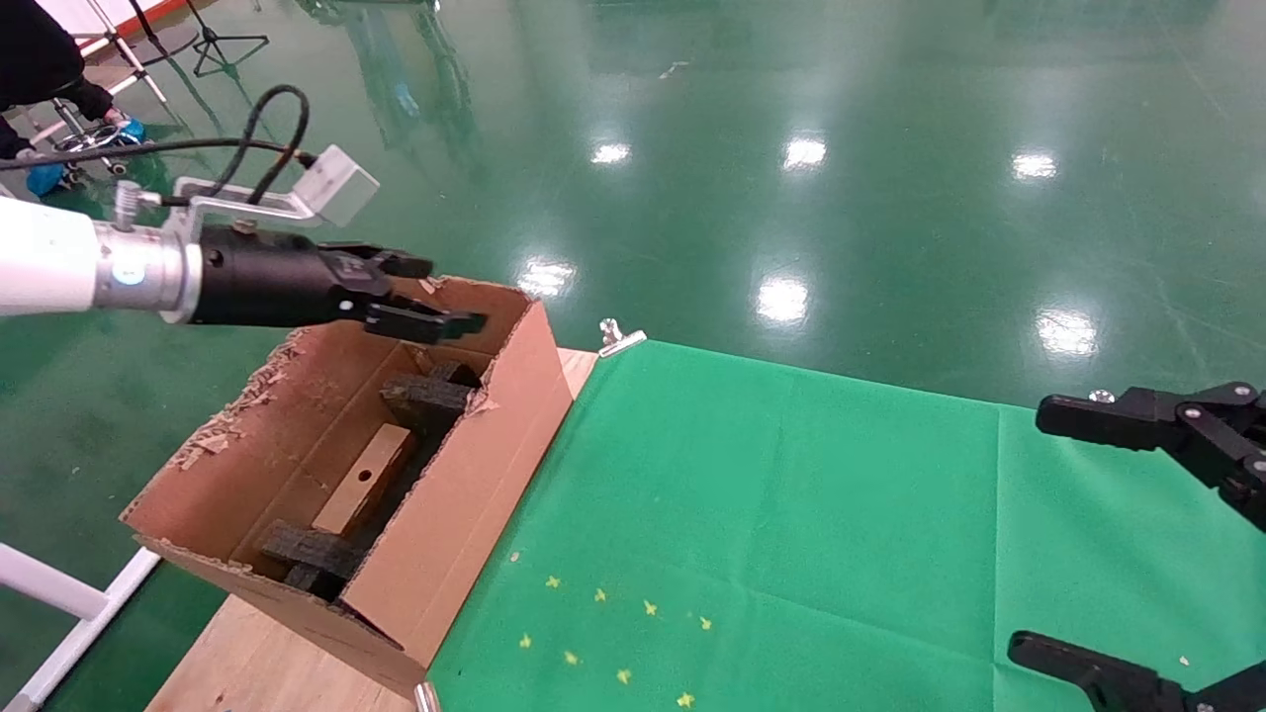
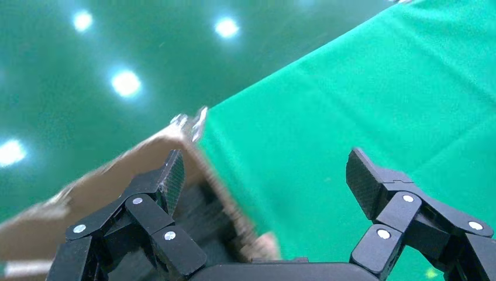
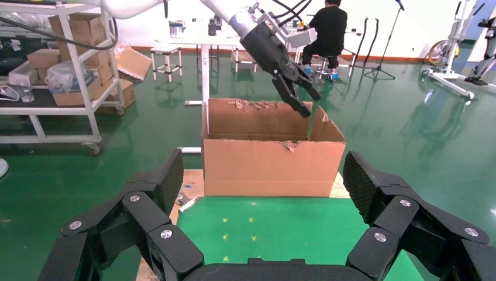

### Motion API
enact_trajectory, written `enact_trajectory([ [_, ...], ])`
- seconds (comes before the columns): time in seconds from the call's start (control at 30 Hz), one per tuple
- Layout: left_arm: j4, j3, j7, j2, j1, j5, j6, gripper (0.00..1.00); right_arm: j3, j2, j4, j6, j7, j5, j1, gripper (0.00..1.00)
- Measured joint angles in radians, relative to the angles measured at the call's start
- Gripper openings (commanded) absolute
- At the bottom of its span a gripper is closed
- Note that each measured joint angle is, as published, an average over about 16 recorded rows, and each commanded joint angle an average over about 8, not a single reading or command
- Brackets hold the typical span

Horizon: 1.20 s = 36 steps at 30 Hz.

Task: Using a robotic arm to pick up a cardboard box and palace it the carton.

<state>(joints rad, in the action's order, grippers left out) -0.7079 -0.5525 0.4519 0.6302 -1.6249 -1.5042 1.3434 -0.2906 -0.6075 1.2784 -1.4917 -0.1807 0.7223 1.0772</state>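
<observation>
My left tool (image 1: 450,295) hangs spread wide and empty over the far end of the carton (image 1: 445,514), which stands on the surface's left edge; the cardboard box (image 1: 364,479) lies inside it among foam pieces (image 1: 425,398). My right tool (image 1: 1078,534), also open and empty, waits at the green cloth's (image 1: 791,514) right edge.

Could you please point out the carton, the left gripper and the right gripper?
carton (image 1: 450,514): head view, outer side wall.
left gripper (image 1: 435,294): head view, between its open fingertips.
right gripper (image 3: 264,181): right wrist view, between its open fingertips.
</observation>
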Motion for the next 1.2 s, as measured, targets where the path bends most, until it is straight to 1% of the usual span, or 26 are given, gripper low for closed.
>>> enact_trajectory([
  [1.2, -0.455, 0.215, -0.209, -0.015, 0.434, 0.611, 0.12, 1.0, -0.002, 0.001, 0.0, 0.001, 0.001, -0.001, 0.0, 1.0],
])
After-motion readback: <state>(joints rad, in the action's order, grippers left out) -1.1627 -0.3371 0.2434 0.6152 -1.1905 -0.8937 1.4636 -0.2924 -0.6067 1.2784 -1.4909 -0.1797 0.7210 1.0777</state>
